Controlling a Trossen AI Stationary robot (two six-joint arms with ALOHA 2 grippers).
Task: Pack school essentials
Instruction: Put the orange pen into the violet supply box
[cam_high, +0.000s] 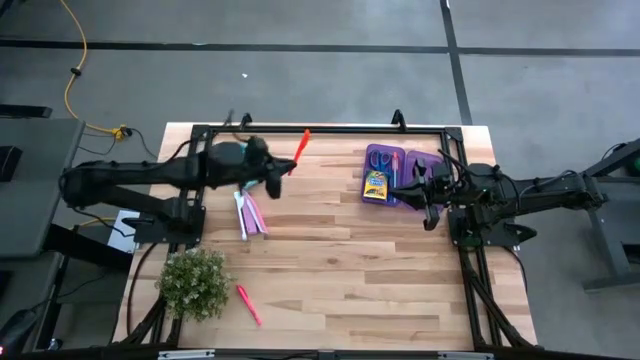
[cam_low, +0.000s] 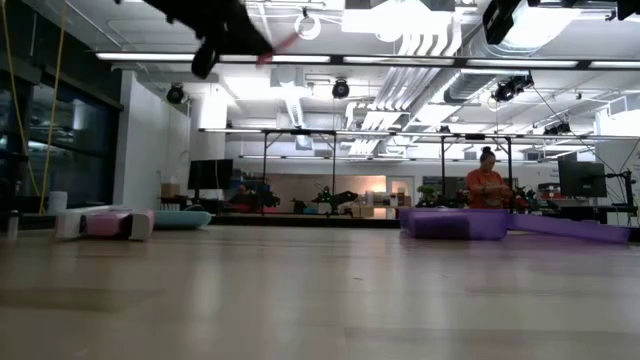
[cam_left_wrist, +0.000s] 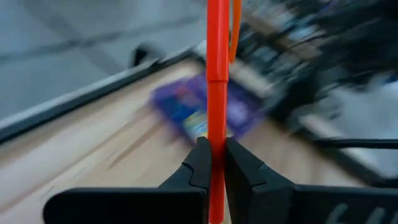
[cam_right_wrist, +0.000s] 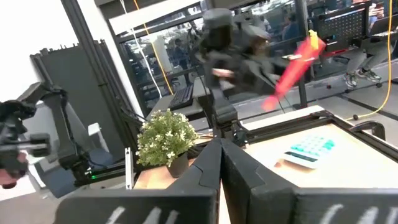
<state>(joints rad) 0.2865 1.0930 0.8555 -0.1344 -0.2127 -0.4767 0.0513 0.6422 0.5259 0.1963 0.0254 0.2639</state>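
Two dark arms reach over the pale wooden table (cam_high: 330, 270) from opposite sides. The left gripper (cam_left_wrist: 214, 163) has its fingers pressed onto a thin orange-red pen (cam_left_wrist: 216, 74), pinching it near one end so that the long straight shaft sticks out well beyond the fingertips. From overhead that pen (cam_high: 300, 146) is lifted near the table's far edge, slanting away from the left gripper (cam_high: 280, 172). The right gripper (cam_right_wrist: 219, 155) hovers beside the open translucent purple plastic case (cam_high: 385, 172), its fingers closed together with nothing between them. Inside the case lie a yellow crayon box (cam_high: 375, 186) and scissors with blue handles (cam_high: 378, 158). A pink and white (cam_high: 250, 213) stapler lies below the left gripper, and one pink pen (cam_high: 247, 303) lies just beside the bushy green potted plant (cam_high: 193, 283).
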